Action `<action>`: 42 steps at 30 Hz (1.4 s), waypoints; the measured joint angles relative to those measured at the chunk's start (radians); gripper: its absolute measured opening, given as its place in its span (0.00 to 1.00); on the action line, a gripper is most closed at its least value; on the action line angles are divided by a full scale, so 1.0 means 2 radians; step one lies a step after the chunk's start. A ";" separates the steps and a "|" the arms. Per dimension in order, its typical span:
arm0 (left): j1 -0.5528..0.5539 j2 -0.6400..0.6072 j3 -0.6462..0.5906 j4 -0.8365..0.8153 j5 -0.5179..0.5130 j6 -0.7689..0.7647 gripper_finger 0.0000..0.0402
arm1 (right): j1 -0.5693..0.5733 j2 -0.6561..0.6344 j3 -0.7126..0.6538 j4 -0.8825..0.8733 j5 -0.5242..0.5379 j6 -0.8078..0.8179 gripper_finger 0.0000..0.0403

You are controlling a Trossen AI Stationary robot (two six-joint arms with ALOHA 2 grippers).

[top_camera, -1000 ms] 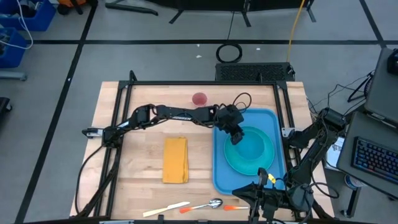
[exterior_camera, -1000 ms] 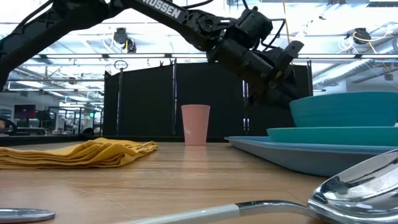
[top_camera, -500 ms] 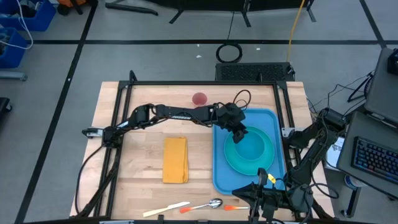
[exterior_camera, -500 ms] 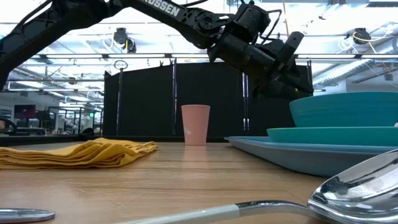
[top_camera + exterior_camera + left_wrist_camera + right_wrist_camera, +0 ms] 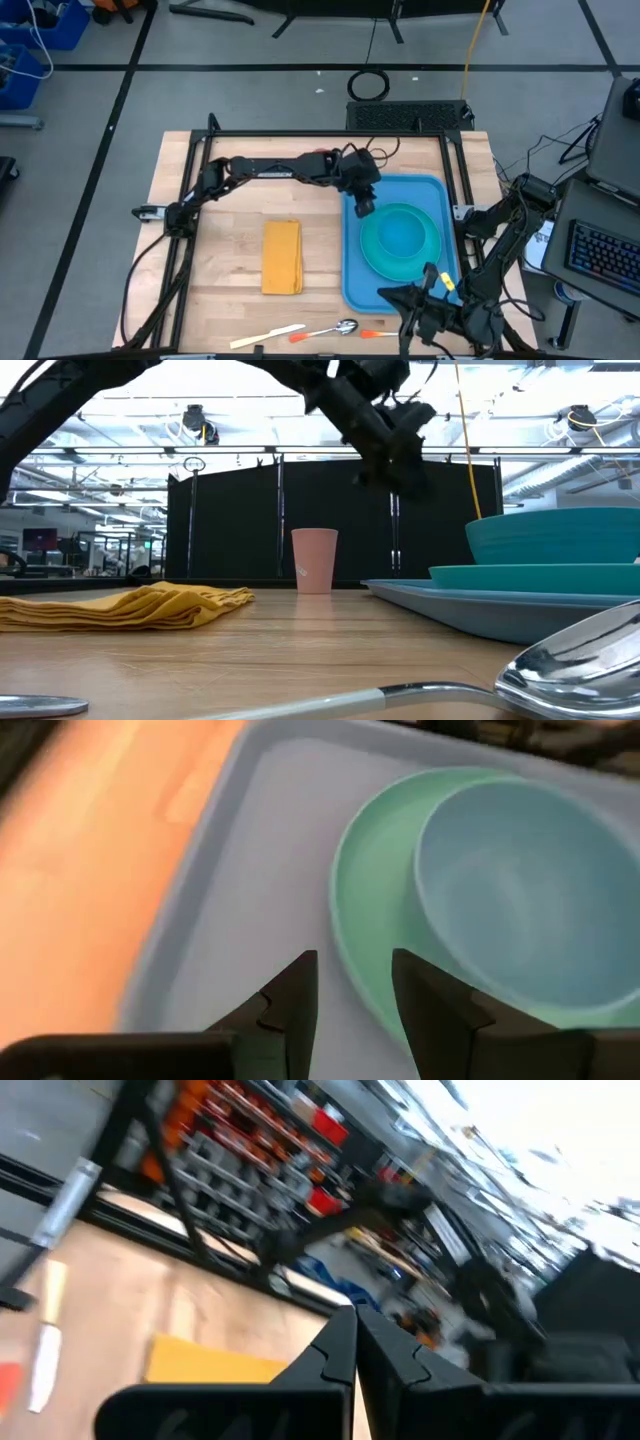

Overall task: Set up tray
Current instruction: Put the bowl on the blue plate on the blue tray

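The bright-blue tray (image 5: 354, 272) lies on the right half of the table. On it rests a round turquoise plate (image 5: 371, 256) with a teal bowl (image 5: 402, 232) standing on top. My left gripper (image 5: 364, 207) hovers open above the tray's left far part, beside the plate; the left wrist view shows its fingers (image 5: 350, 965) over the bare tray floor (image 5: 260, 850), next to the plate (image 5: 370, 880) and bowl (image 5: 520, 890). It holds nothing. My right gripper (image 5: 385, 295) is shut and empty at the tray's near edge.
A folded yellow-orange napkin (image 5: 282, 257) lies left of the tray. A pink cup (image 5: 314, 560) stands at the far side, behind the left arm. A knife (image 5: 265, 337), a spoon (image 5: 340, 328) and a small orange item (image 5: 372, 334) lie along the near edge.
My left gripper has moved off the bowl's rim, rising and drawing back toward the table's left and far side. It now stands beside the plate. The bowl has stayed on the plate. My right arm has shifted slightly at the near edge.
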 joint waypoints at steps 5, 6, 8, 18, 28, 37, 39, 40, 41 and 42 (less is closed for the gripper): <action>-0.013 -0.011 0.000 -0.084 -0.062 0.024 0.33 | 0.000 0.000 0.000 -0.048 0.048 0.046 0.00; -0.015 -0.012 0.000 -0.101 -0.072 0.025 0.33 | 0.000 0.000 0.000 -0.052 0.055 0.049 0.00; -0.019 -0.013 -0.004 -0.106 -0.092 0.024 0.33 | 0.000 0.000 0.000 -0.057 0.070 0.057 0.00; -0.014 -0.049 -0.073 -0.126 -0.127 0.019 0.33 | 0.003 0.000 0.000 -0.090 0.077 0.097 0.00; -0.014 -0.267 -0.412 0.212 -0.020 0.010 0.33 | 0.000 0.000 -0.012 -0.114 0.101 0.146 0.00; -0.017 -0.447 -0.649 0.389 0.053 -0.027 0.33 | -0.065 0.000 -0.052 -0.104 0.050 0.173 0.11; -0.017 -0.476 -0.685 0.418 0.055 -0.039 0.33 | -0.080 0.000 -0.053 -0.104 0.043 0.164 0.15; -0.016 -0.490 -0.704 0.427 0.054 -0.046 0.33 | -0.086 0.000 -0.053 -0.104 0.043 0.160 0.18; -0.016 -0.504 -0.722 0.440 0.053 -0.049 0.33 | -0.093 0.000 -0.053 -0.103 0.044 0.157 0.20; -0.016 -0.517 -0.739 0.461 0.052 -0.050 0.33 | -0.100 0.000 -0.053 -0.103 0.045 0.152 0.22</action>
